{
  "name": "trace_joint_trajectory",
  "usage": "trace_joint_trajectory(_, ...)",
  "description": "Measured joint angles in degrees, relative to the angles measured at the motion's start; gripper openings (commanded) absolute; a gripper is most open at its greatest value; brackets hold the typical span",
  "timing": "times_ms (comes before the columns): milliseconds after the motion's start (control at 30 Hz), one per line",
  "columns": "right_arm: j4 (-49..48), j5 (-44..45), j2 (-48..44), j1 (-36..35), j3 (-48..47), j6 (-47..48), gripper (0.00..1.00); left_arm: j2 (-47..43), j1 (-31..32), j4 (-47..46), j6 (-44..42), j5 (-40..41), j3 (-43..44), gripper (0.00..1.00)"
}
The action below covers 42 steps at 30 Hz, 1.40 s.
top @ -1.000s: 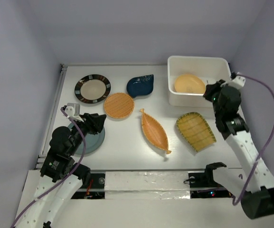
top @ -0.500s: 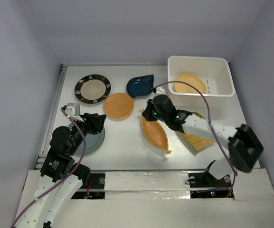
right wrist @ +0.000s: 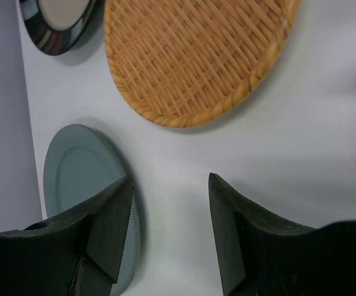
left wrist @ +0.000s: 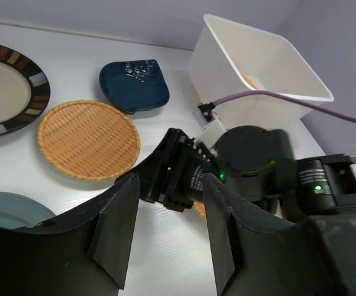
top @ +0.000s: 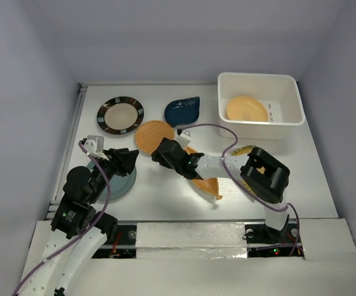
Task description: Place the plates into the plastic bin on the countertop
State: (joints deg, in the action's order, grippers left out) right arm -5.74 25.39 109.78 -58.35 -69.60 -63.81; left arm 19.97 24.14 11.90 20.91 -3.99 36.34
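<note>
Top view: right gripper (top: 159, 154) is stretched across to the left half, tips just short of the woven plate (top: 153, 135) rim. We can't read its jaws from here. Left gripper (top: 128, 161) hovers over the teal plate (top: 117, 184), close beside the right one. Plastic bin (top: 258, 129) sits well behind the right jaws, with one yellow-orange plate (top: 247, 109) in it. The right forearm covers part of the boat-shaped plate (top: 207, 184).

Left wrist: jaws apart, nothing between them. The right gripper's body fills the space ahead of them, with the woven plate beyond it and off to one side.

Right wrist: jaws spread, empty. Woven plate lies just ahead of the tips, flat on the countertop (right wrist: 227, 148). Teal plate sits beside one finger, outside the gap.

Risks, as we judge them:
- The two grippers are near enough to clash if both move in.
- The flat woven rim offers little bite and may slip.
- The forearm may drag the boat-shaped plate on the swing to the bin.
</note>
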Motion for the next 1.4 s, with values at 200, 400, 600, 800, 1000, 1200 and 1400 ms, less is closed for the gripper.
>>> trace_joint_trajectory(200, 1.68, 2.91, 4.92, -0.20, -2.12, -10.47, 0.58, -1.86, 1.22, 0.02, 0.00, 0.17, 0.00, 0.43)
trace_joint_trajectory(400, 2.86, 6.43, 8.13, -0.02, -2.82, -19.98, 0.58, -2.36, 2.56, 0.04, 0.00, 0.61, 0.00, 0.43)
trace_joint_trajectory(600, 1.46, 8.44, 10.43, -0.02, -4.46, -28.89, 0.56, -2.43, 3.93, 0.09, 0.00, 0.98, 0.00, 0.43)
trace_joint_trajectory(800, -1.75, 10.32, 13.05, -0.02, -4.92, -36.52, 0.41, -2.43, 4.90, 0.20, 0.00, 1.16, 0.00, 0.43)
trace_joint_trajectory(1000, -2.19, 11.72, 13.70, -0.02, -4.94, -39.36, 0.32, -2.43, 5.40, 0.39, -0.02, 1.27, 0.00, 0.42)
trace_joint_trajectory(1200, -1.22, 12.79, 13.73, -0.17, -4.92, -40.02, 0.18, -2.43, 5.40, 0.46, -0.02, 1.33, 0.00, 0.43)
trace_joint_trajectory(1400, -1.79, 13.40, 13.73, -0.22, -4.79, -40.59, 0.02, -2.43, 5.40, 0.46, -0.02, 1.46, 0.00, 0.43)
